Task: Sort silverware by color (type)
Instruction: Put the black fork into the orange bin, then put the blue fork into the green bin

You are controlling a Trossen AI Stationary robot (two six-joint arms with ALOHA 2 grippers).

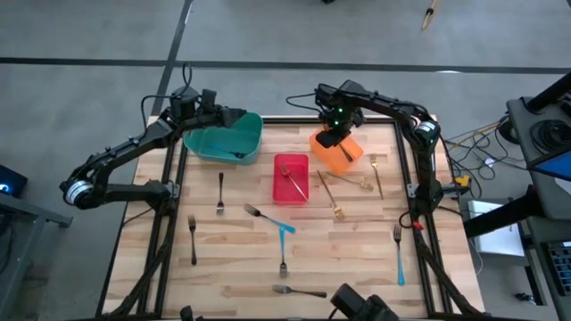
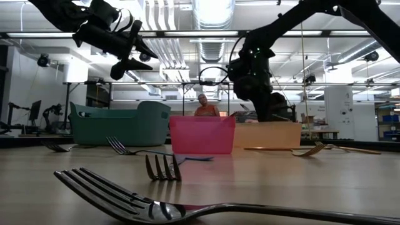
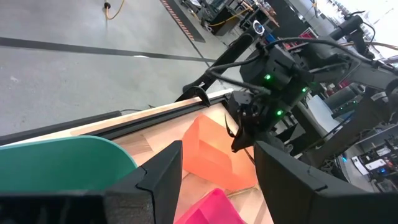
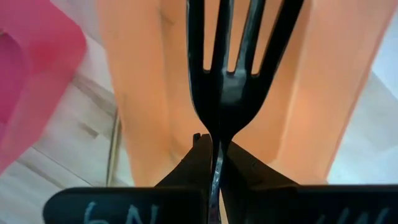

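Observation:
My right gripper hangs over the orange bin at the far right, shut on a dark fork whose tines reach past the fingers toward the bin's inside. My left gripper stands open above the teal bin at the far left, with nothing between its fingers. Between them sits the red bin, with a gold fork lying in it. Dark, gold and light-blue-handled forks lie flat on the wooden table. My right gripper pinches the dark fork by its neck, just behind the tines, between its two fingers. The fingers point steeply down and the fork runs along them, tines downward. The fork is lifted clear, over the orange bin's opening; its handle is hidden behind the fingers.
Loose on the table lie two dark forks, blue-handled forks, gold forks and a dark one near the front edge. A person shows beyond the table.

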